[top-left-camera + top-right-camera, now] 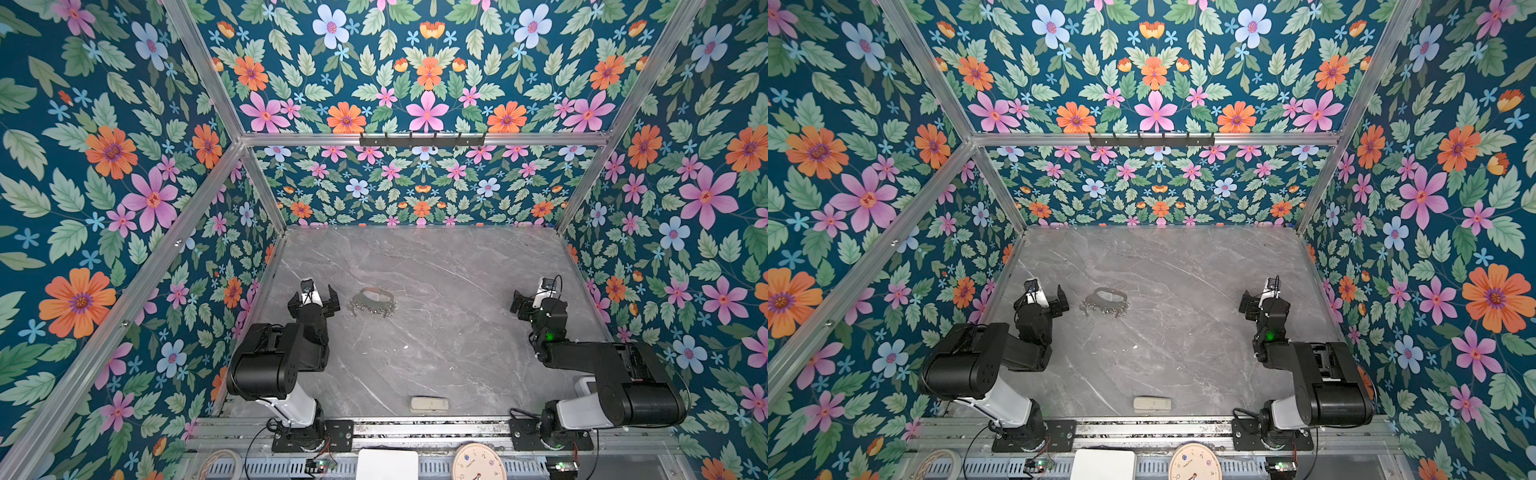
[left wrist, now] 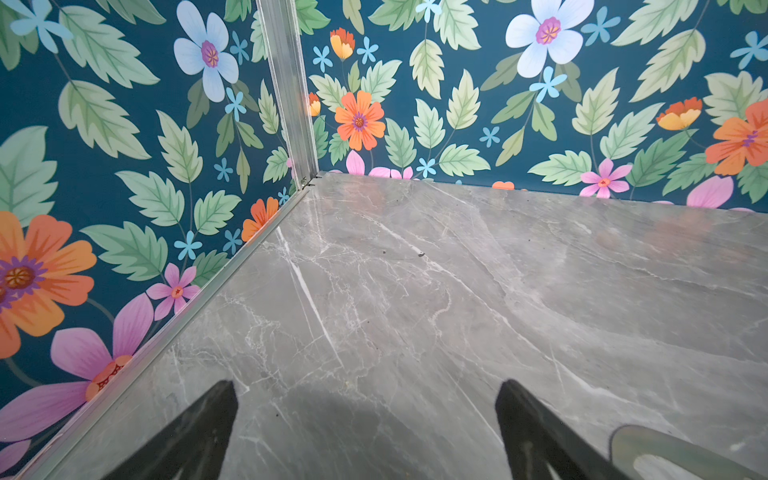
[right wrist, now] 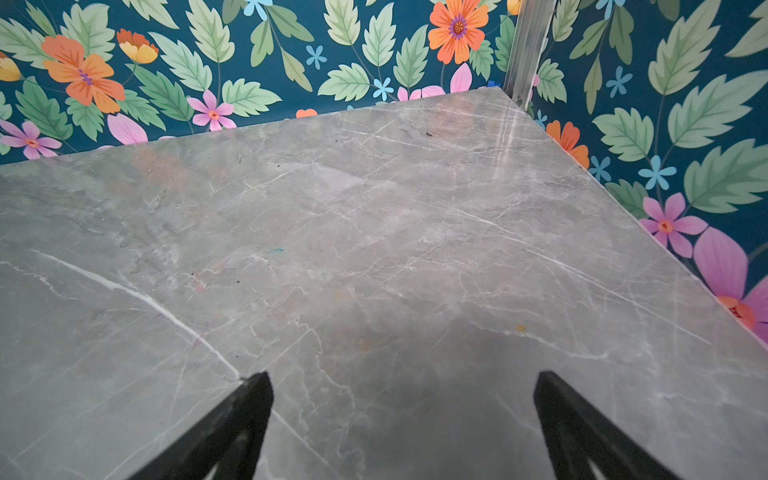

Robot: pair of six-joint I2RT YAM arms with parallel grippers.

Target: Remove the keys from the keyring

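Plainly, the keyring (image 1: pixel 372 306) lies flat on the grey marble-look worktop (image 1: pixel 436 257), left of the middle and about halfway between the front and back edges. Its grey oval loop (image 1: pixel 374 291) sits on the side toward the back edge, with the silver chain strung along the side toward the front. The keys (image 1: pixel 1100 308) are lost in that silver tangle and are too small to tell apart, in both top views.

The left gripper (image 1: pixel 313 299) hangs just beside the keyring, between it and the left edge, touching nothing. Its fingers (image 2: pixel 224 403) stand wide apart over bare worktop, and a curve of the loop shows beside one finger in the left wrist view.

The right gripper (image 3: pixel 402 380) hovers near the right edge, well apart from the keyring, its fingers (image 3: pixel 257 386) likewise spread wide with only marble between them.

A pale beige rectangular block (image 1: pixel 429 404) rests alone near the front edge.
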